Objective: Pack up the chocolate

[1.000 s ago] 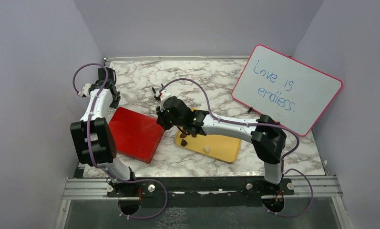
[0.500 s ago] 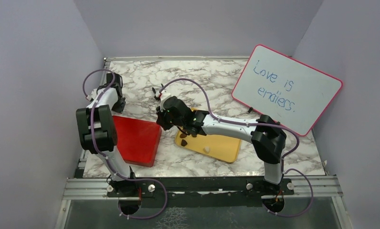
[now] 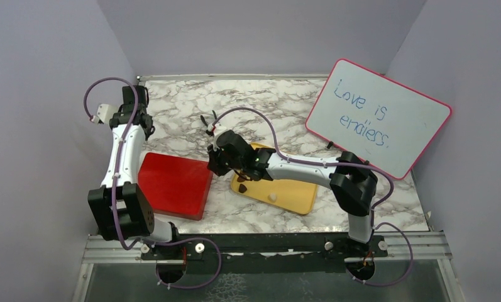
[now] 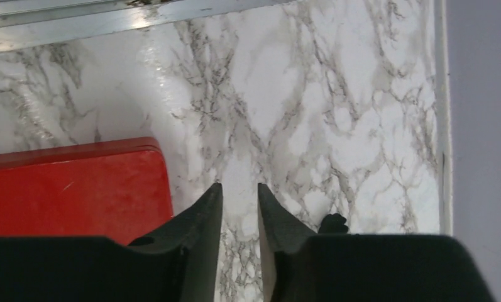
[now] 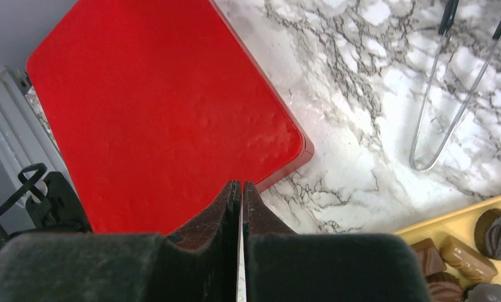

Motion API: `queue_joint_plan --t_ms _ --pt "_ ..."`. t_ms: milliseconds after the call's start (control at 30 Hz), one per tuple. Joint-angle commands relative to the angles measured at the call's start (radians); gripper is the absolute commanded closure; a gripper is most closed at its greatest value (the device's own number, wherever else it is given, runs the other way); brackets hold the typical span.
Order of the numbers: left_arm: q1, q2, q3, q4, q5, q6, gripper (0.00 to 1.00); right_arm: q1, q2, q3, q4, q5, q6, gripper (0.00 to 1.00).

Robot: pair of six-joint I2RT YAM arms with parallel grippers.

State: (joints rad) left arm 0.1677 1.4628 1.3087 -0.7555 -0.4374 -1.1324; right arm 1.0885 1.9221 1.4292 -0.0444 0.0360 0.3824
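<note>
Currently we see left end effector (image 4: 239,189) slightly open, empty, over marble counter (image 4: 285,94) beside red rectangular box (image 5: 159,107); right end effector (image 5: 242,185) almost closed, empty. Brown chocolates (image 5: 464,261) lie in yellow tray (image 5: 436,228), we think for easy right-arm reach.

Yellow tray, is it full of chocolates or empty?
Neither: the yellow tray holds a few chocolates and one white piece; most is bare.

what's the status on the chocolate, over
Left gripper slightly open, empty. Right gripper nearly shut, empty. Chocolate in yellow tray, red box closed. Nothing in the way.
</note>
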Motion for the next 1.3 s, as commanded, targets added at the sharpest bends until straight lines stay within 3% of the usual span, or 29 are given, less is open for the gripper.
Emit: queue_joint_plan --t_ms 0,100,133,267,500,600,733,900,1000,1267 --pt "-0.005 -0.071 -0.1 -0.119 -0.031 -0.087 0.8 0.005 -0.035 -0.032 0.035 -0.031 0.02 0.92" --pt "-0.005 -0.071 -0.133 -0.115 -0.044 -0.103 0.99 0.005 -0.038 -0.038 0.032 -0.03 0.009 0.93" --pt "-0.005 -0.06 -0.132 -0.112 -0.044 -0.096 1.0 0.005 -0.036 -0.034 0.022 -0.031 0.005 0.94" --pt "-0.005 -0.022 -0.135 -0.103 -0.022 -0.091 1.0 0.005 -0.02 -0.014 -0.007 -0.062 -0.005 0.95" --pt "0.048 0.085 -0.447 0.149 -0.023 -0.085 1.0 0.007 0.009 0.008 -0.05 -0.063 -0.005 0.98" --pt "0.051 0.116 -0.405 0.153 0.056 -0.062 1.0 0.007 0.014 0.02 -0.079 -0.043 -0.013 0.99" --pt "0.049 0.045 -0.301 0.153 0.039 -0.026 1.0 0.007 0.02 0.052 -0.109 -0.008 -0.016 0.99" --pt "0.049 -0.04 -0.166 0.068 0.015 0.021 1.0 0.008 0.014 0.066 -0.124 0.011 -0.008 0.99" --pt "0.049 -0.094 -0.147 -0.051 -0.045 -0.031 0.92 0.008 -0.004 0.06 -0.129 0.026 -0.009 0.98" --pt "0.101 -0.209 -0.366 -0.147 -0.104 -0.17 1.0 0.008 -0.054 0.014 -0.121 0.027 -0.016 0.98"
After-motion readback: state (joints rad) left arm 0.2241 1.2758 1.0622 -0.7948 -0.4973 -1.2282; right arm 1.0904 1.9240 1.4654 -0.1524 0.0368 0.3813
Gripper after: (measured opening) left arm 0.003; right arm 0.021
